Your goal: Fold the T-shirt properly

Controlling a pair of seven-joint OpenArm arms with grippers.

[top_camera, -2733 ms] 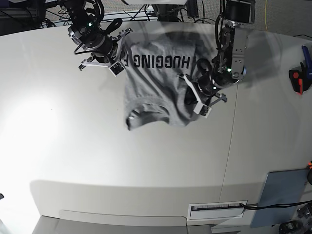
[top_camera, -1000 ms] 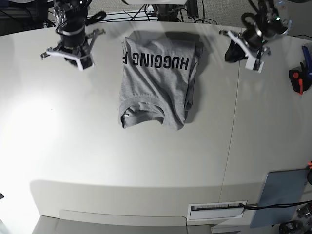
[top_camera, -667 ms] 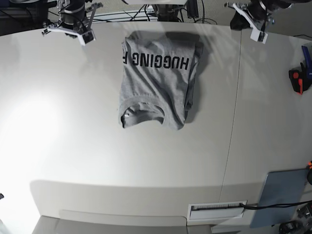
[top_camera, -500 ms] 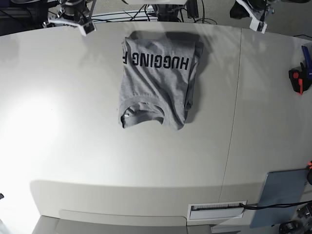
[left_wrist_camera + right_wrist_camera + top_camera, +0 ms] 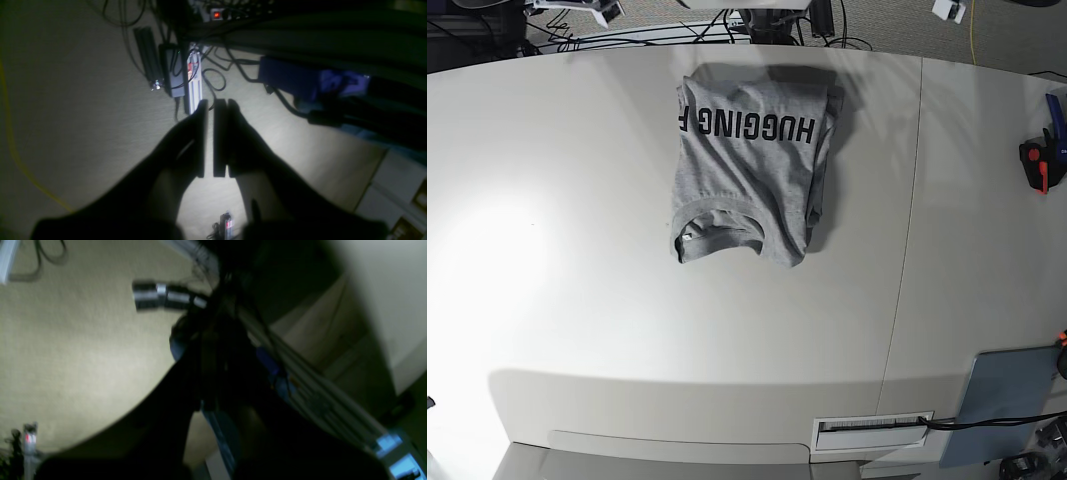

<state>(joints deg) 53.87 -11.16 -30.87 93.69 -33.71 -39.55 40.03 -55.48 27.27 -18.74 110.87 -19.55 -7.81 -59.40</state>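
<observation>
T-shirt (image 5: 747, 170), grey and folded to a narrow rectangle, lay flat on the white table (image 5: 577, 300) toward its 12 o'clock edge, collar at 6 o'clock and black lettering at 12 o'clock. Left tool (image 5: 209, 106) pointed at the floor (image 5: 66, 100), jaws nearly together, holding nothing. Right tool (image 5: 213, 350) showed dark and blurred, closed, empty.

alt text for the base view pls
A grey T-shirt, folded into a rough rectangle with "HUGGING F" print showing and collar toward the camera, lies alone on a white table. Both arms have withdrawn past the table's far edge.
</observation>
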